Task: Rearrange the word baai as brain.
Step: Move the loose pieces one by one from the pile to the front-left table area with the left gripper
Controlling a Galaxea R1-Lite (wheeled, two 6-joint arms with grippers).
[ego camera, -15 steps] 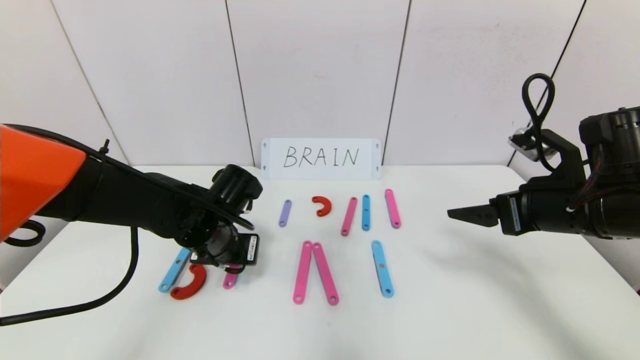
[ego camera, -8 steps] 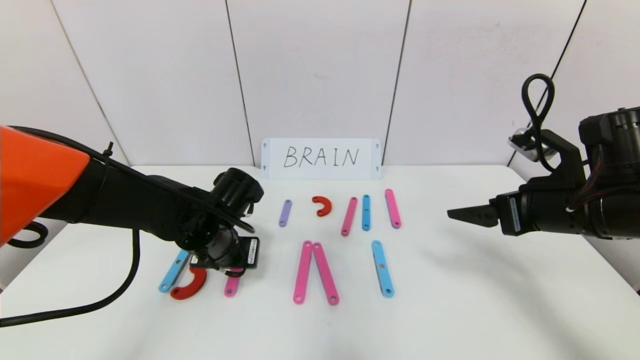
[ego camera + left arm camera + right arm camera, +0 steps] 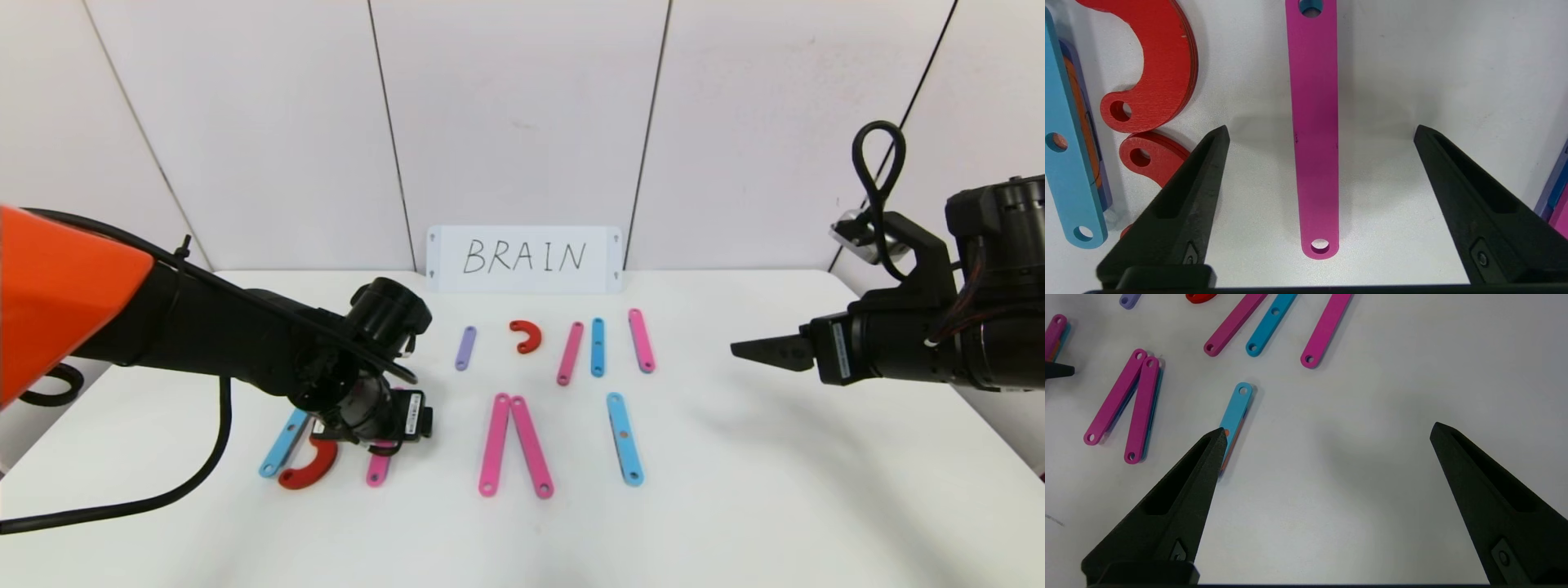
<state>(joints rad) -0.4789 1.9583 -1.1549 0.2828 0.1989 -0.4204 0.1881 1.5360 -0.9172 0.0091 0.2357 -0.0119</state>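
Flat, holed pink bar point(image 3: 1314, 134) between released left hand point(image 3: 1321, 134); lower end possibly hidden.

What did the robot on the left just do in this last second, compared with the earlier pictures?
The left pincer has opened and let go of the short pink plastic bar, which now lies flat on the white table between its fingers, beside the red curved hook. The arm barely shifted. The right pincer stayed open and parked at the right; the other pieces did not move.

A lab-like test setup: bare white table point(image 3: 735, 506), plain white wall panels point(image 3: 514, 122), handwritten card point(image 3: 523, 258).
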